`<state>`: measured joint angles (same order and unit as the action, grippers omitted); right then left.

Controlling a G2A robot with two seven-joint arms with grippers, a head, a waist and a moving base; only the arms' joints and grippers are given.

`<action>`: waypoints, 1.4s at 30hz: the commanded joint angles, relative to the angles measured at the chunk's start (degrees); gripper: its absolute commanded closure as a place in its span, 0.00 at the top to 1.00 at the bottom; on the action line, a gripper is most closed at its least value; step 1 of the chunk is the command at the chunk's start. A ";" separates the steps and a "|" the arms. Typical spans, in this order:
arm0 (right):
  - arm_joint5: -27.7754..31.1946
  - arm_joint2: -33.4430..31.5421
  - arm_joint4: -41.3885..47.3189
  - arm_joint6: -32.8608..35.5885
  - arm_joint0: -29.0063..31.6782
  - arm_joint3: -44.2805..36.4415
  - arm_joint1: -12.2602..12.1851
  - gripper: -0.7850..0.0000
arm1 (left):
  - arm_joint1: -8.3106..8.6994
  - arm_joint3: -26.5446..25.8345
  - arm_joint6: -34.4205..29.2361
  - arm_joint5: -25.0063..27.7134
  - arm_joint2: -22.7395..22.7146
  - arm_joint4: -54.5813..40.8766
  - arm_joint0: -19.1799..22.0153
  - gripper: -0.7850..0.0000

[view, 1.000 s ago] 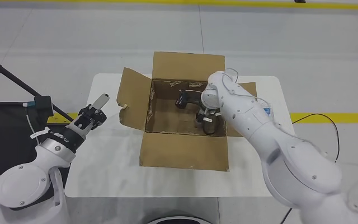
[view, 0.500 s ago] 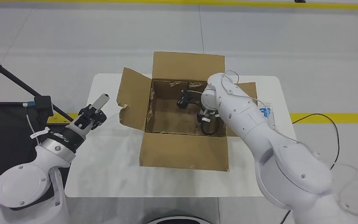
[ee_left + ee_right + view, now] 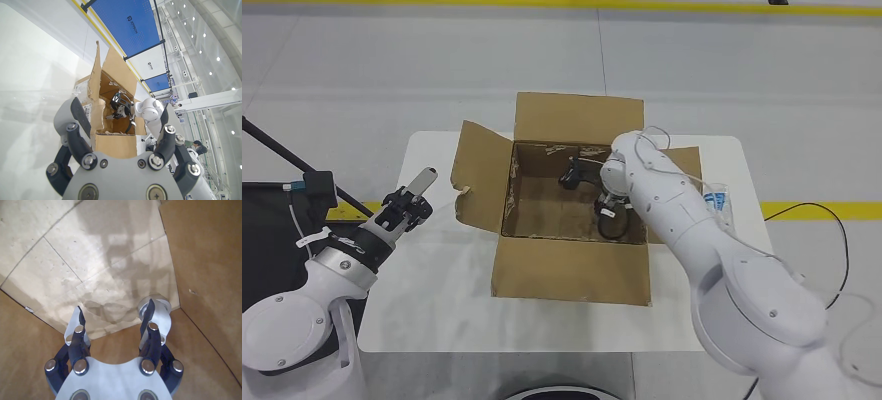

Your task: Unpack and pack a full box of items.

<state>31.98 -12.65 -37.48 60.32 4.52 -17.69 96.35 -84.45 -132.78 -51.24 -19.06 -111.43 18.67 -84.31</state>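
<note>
An open cardboard box (image 3: 572,270) stands in the middle of the white table (image 3: 442,300). My right gripper (image 3: 115,309) is down inside it, open, close above the box floor near a corner. A small round silver item (image 3: 164,305) lies in that corner, just behind one fingertip and outside the jaws. From above, the right gripper (image 3: 610,215) is by the box's right wall. My left gripper (image 3: 414,195) hovers open over the table's left edge, holding nothing. Its own view looks between its fingers (image 3: 79,113) at the box (image 3: 115,145) and the right gripper (image 3: 113,116).
The box flaps (image 3: 477,175) stand open on all sides, and the left one is torn. A clear plastic wrapper (image 3: 450,205) lies on the table beside the right flap. A black stand (image 3: 302,170) is off the table at the left. Bare table lies in front of the box.
The right arm has shifted slightly inside the box. The left arm has kept still.
</note>
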 commanded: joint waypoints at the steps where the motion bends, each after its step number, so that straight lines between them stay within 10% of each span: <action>1: 0.23 -0.18 -0.25 -0.66 -0.09 0.51 0.13 0.83 | 0.00 0.00 0.00 0.00 0.00 0.00 0.00 1.00; 15: -1.18 -1.10 -1.85 -0.84 0.16 2.59 1.22 0.92 | 0.00 0.00 0.00 0.00 0.00 0.00 0.00 1.00; 33: 10.53 -2.15 -3.12 -4.45 -0.12 2.94 1.95 0.98 | 0.00 0.00 0.00 0.00 0.00 0.00 0.00 1.00; 42: 3.65 -2.72 -4.03 -2.21 -0.43 4.45 2.51 0.98 | 0.00 0.00 0.00 0.00 0.00 0.00 0.00 1.00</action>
<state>36.00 -15.22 -41.65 57.73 4.06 -13.42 98.81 -84.45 -132.78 -51.24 -19.06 -111.43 18.67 -84.31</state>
